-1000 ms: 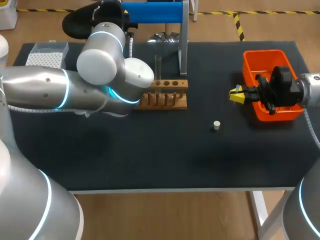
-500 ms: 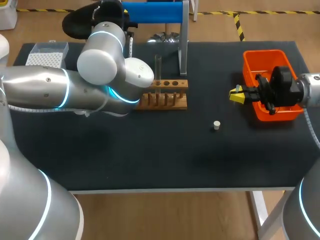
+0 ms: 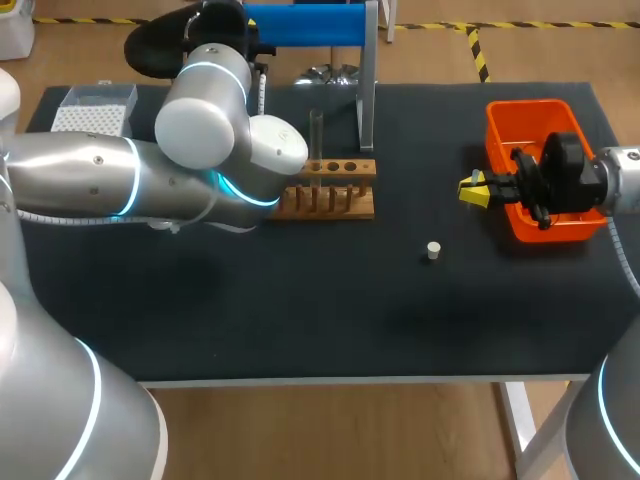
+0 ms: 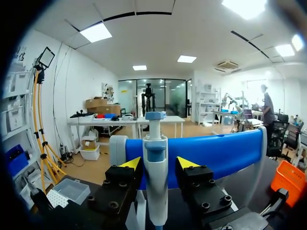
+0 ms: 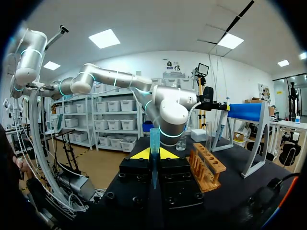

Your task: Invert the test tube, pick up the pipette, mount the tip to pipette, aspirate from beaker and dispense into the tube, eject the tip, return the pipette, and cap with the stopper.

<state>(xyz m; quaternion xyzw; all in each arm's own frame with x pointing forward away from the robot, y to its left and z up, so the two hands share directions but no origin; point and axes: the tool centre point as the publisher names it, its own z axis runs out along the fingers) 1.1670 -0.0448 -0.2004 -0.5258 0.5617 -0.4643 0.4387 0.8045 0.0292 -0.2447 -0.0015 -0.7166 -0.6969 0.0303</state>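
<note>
In the left wrist view the white and blue pipette [image 4: 156,187] hangs upright on the blue stand bar [image 4: 216,151]. My left gripper [image 4: 159,163] is part open around its body. In the head view my left arm covers that gripper at the back of the table. My right gripper [image 3: 472,190] hovers left of the orange bin, shut on a thin blue pipette tip [image 5: 154,139] that stands upright between its fingers. A clear test tube [image 3: 316,135] stands in the wooden rack [image 3: 335,190]. The small white stopper [image 3: 433,251] lies on the mat in front of the rack.
An orange bin [image 3: 530,115] sits at the right under my right arm. A tip box [image 3: 95,108] stands at the back left. The blue stand [image 3: 305,25] and its metal post rise behind the rack, with a glass beaker [image 5: 181,142] near them.
</note>
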